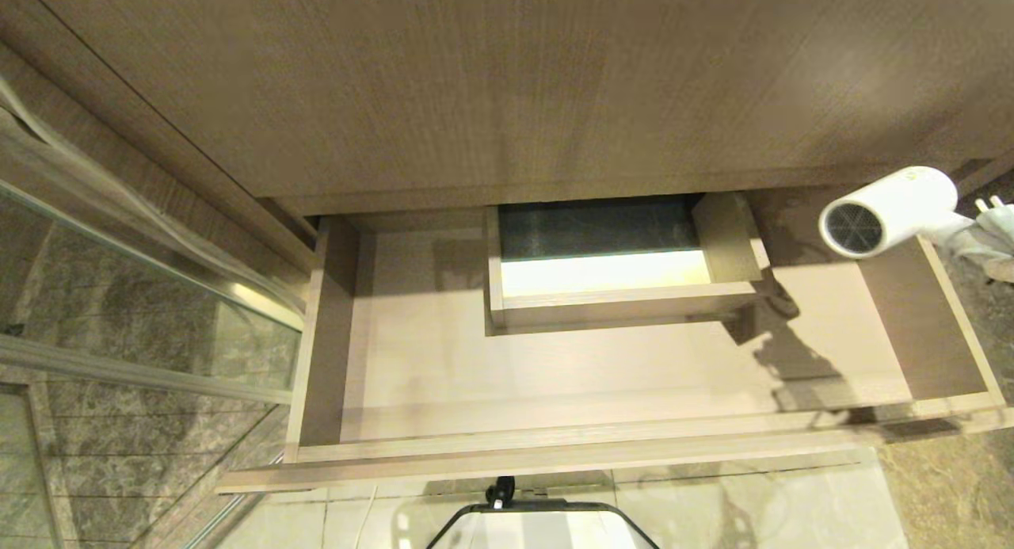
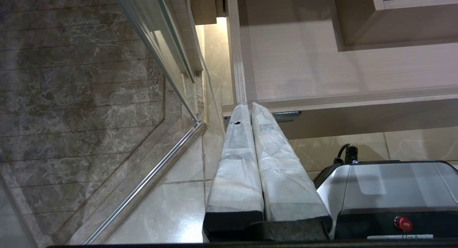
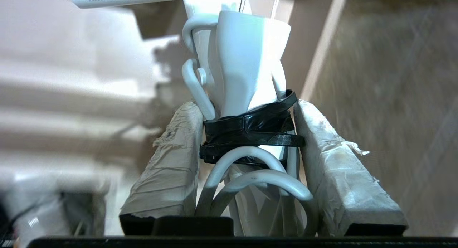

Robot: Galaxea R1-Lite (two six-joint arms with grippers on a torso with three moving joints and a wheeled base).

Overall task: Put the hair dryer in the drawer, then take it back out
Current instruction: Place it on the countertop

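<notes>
Warm, dim indoor light. In the head view a bright strip glows inside the boxed cut-out (image 1: pixel 602 272) at centre, and a dark shadow falls across the drawer (image 1: pixel 554 375) floor at right. Soft glare lies on the floor tiles (image 1: pixel 752 509) at the bottom. The right wrist view is blurred at both sides, sharp at centre.

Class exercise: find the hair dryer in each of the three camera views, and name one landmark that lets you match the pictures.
Head view: hair dryer at the right edge, above the open drawer's back right corner.
Left wrist view: not in it.
Right wrist view: its handle and taped cord fill the centre, clamped in the right end effector.
Shared landmark: the drawer, seen in all three views.
</notes>
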